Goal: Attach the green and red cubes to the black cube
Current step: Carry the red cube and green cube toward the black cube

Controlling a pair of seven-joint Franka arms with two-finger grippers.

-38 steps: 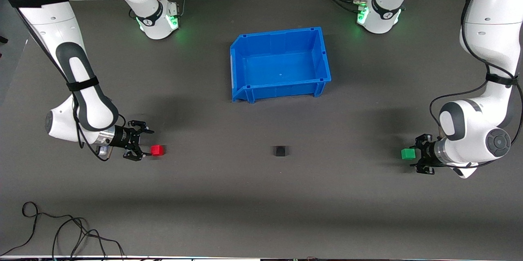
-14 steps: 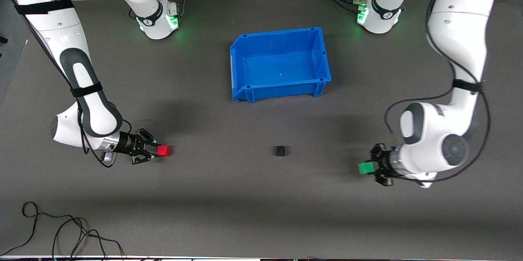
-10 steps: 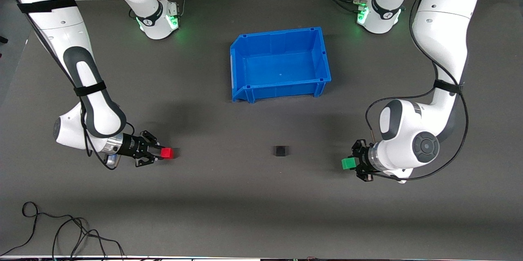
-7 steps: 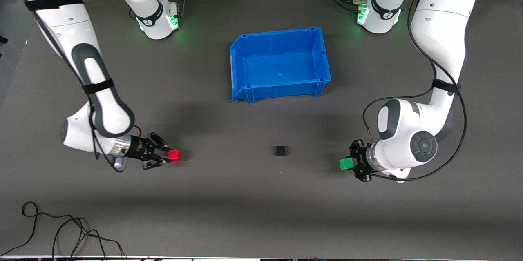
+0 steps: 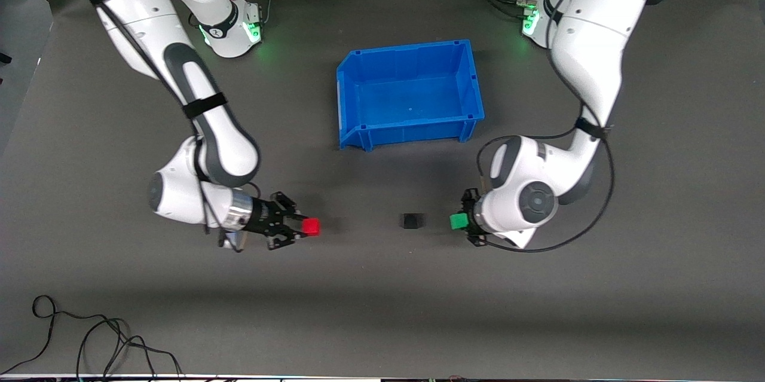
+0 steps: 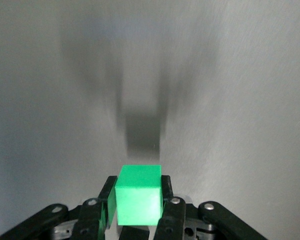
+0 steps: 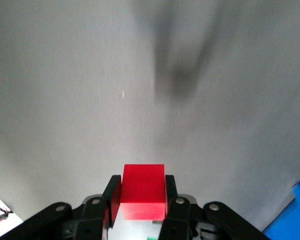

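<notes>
- Dark grey surface [image 5: 382, 310], blue bin [image 5: 410, 93] sits empty at mid-table, farther from the front camera than the cubes; loose cable [image 5: 89, 334] lies at the near edge toward the right arm's end.
- Black cube [image 5: 410, 221] rests alone on the surface, nearer the front camera than the bin, roughly between the two tools. Nothing touches it yet.
- Left tool [image 5: 465, 222] clamped on the green cube [image 5: 458, 221]; wrist view shows the green cube [image 6: 138, 196] pinched between both fingers [image 6: 107, 197], held low over the surface. It sits just beside the black cube, toward the left arm's end, small gap visible.
- Right tool [image 5: 299, 227] clamped on the red cube [image 5: 310, 226]; wrist view shows the red cube [image 7: 143, 191] squeezed between the fingers [image 7: 110, 194]. It is well apart from the black cube, toward the right arm's end.
- Progress: both coloured cubes are grasped and lined up roughly level with the black cube, one on each side. Neither is attached.
- Left to do, as I judge it: close the green gap until faces meet, bring red across the wider gap, press both against the black cube from its two sides.
- Risk guess: a one-sided push could slide the black cube, since nothing holds it.
</notes>
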